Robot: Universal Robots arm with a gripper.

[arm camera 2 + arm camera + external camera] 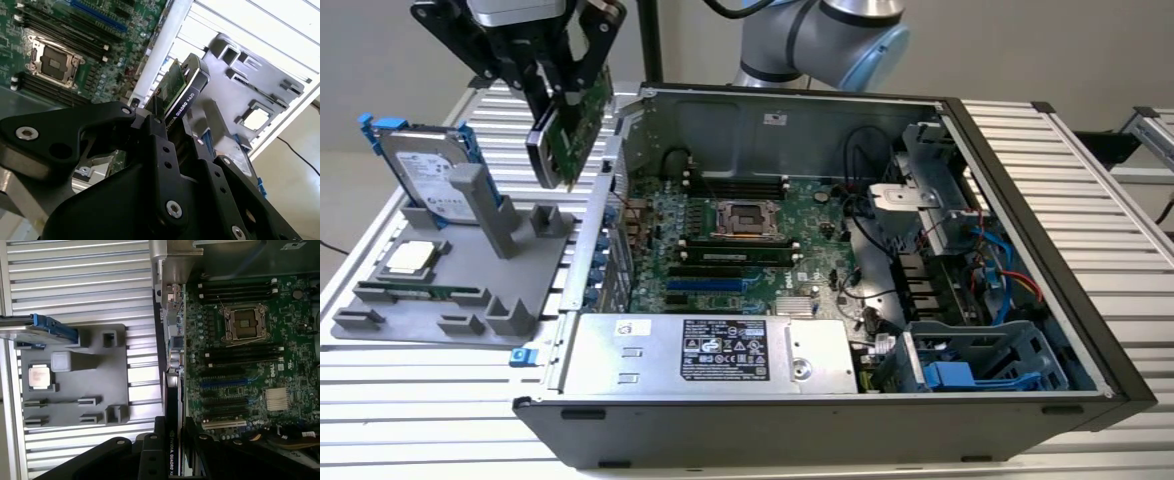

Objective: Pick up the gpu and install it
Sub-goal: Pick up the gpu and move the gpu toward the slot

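Gpu (568, 140), just one, apparently clamped in hand (570, 88)

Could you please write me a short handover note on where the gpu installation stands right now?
Hand: shut on the gpu. The card hangs edge-down and slightly tilted.
Position: the gpu is in the air, above the edge of the open computer case that lies nearest the grey parts tray.
Done: the gpu is picked up and touches neither tray nor case.
Left: the card is not in any slot of the motherboard, so the install is not done.
Also: the hard drive stands upright in the tray, untouched.
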